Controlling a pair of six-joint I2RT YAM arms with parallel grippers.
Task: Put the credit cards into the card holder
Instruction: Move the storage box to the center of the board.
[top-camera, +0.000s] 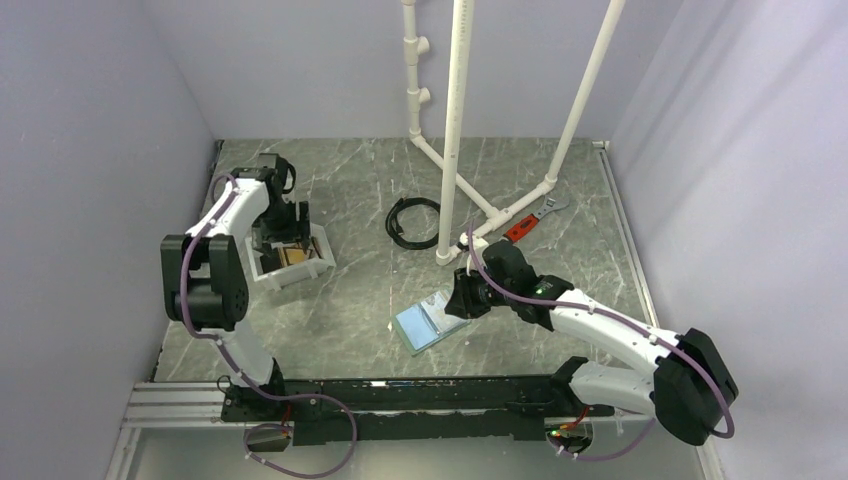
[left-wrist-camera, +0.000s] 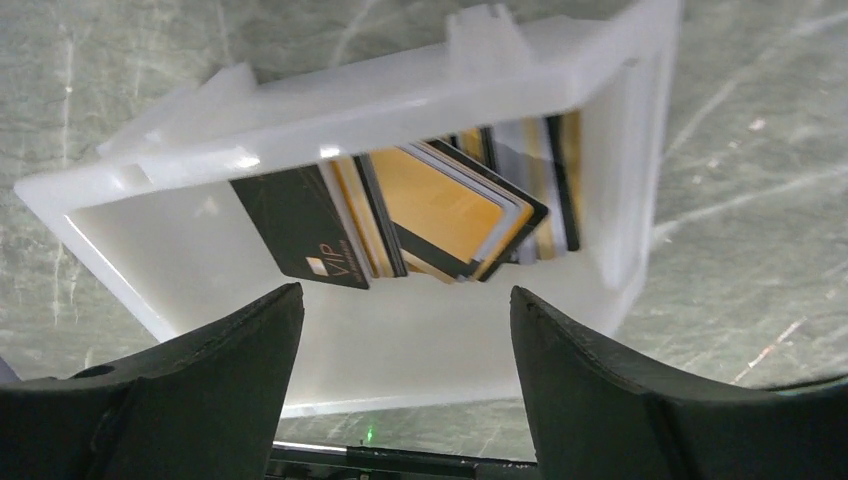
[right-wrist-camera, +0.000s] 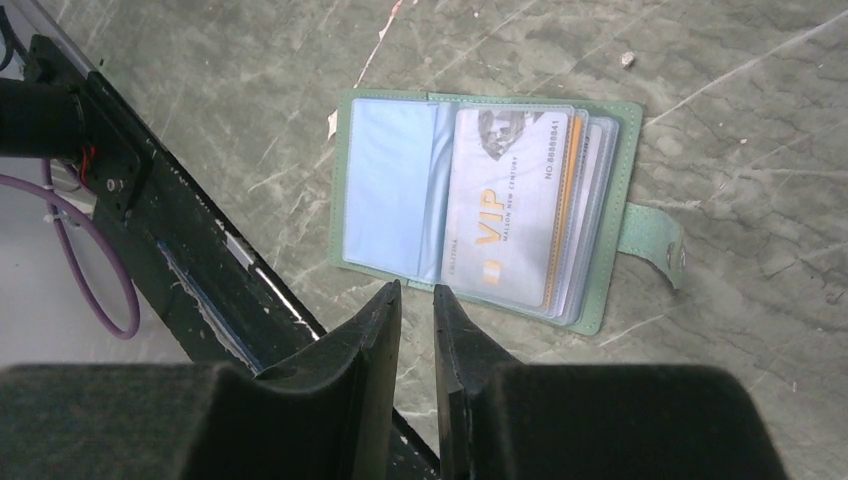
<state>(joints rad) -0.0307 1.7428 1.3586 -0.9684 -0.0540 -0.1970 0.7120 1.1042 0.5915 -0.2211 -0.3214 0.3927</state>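
The left gripper (left-wrist-camera: 405, 295) is spread over credit cards (left-wrist-camera: 440, 205) in a white tray (left-wrist-camera: 400, 95). The right gripper (right-wrist-camera: 416, 290), nearly closed and empty, is held over the card holder (right-wrist-camera: 390, 190). Its sleeved card (right-wrist-camera: 505, 210) is shown only wrist-side.

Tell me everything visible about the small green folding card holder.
The green textured card holder lies open and flat on the grey marbled table, light blue inner face beside fanned clear sleeves. The front sleeve holds a pale VIP card; an orange edge shows behind. A snap tab juts from its outer edge. The right gripper hovers by its near edge, apparently not touching.
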